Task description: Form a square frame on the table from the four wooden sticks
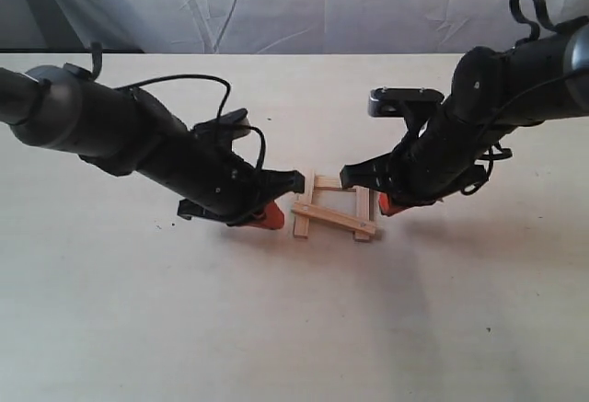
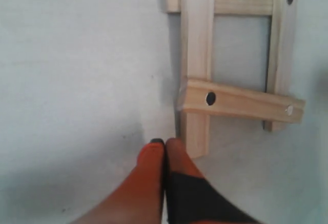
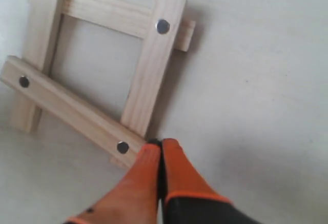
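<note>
- The square frame lies mid-surface between both grippers, its four wooden sticks overlapping at the corners.
- The near stick lies skewed across the two side strips, with its right end nearer.
- Left gripper: orange jaws pressed together and empty, tips just beside the frame's left side, possibly touching.
- Right gripper: jaws likewise closed and empty, tips at the frame's near-right corner.

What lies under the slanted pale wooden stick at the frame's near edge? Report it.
The slanted pale wooden stick rests across the near ends of the pale wooden left side stick and right side stick, with beige table between. The crossings themselves are in view.
</note>
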`<state>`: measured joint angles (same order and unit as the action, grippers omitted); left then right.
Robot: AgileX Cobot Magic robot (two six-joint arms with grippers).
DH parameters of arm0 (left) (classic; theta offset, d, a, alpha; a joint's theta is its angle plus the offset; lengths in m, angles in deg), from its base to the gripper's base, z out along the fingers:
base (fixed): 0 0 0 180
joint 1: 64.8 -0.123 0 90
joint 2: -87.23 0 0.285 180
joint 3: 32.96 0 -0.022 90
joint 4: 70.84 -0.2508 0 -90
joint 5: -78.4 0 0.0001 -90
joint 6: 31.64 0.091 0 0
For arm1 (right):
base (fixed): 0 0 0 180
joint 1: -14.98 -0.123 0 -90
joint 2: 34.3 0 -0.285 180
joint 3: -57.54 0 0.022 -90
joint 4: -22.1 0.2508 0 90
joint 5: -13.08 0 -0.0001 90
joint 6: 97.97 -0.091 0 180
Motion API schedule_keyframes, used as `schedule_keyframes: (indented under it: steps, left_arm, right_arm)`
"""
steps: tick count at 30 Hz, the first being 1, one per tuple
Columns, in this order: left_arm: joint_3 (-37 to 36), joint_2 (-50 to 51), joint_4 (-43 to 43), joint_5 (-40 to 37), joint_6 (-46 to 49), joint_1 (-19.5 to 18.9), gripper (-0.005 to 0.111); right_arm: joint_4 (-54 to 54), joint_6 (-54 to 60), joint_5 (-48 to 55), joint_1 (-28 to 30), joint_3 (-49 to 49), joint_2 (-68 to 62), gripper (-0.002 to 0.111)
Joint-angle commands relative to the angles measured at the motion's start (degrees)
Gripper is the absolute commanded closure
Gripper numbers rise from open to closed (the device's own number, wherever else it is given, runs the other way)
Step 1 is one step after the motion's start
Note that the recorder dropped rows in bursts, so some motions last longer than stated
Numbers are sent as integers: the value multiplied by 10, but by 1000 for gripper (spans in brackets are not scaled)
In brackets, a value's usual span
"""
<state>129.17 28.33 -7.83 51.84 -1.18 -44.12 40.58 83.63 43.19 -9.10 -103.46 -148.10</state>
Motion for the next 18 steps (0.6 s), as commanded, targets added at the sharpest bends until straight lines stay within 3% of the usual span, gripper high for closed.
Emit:
schedule_keyframes:
  steps: [1,8,18]
  left_arm:
    - [-1,-51,-33,-26,-20,-35,107]
    - [-26,-146,-140,-33,-65,-85,107]
    - [-90,-320,-429,-33,-239,-105,107]
  right_arm:
    - [-20,0,33,1,-24,16,108]
    - [-21,3,107,-6,-116,14,108]
    - [-21,14,126,-84,-190,-37,108]
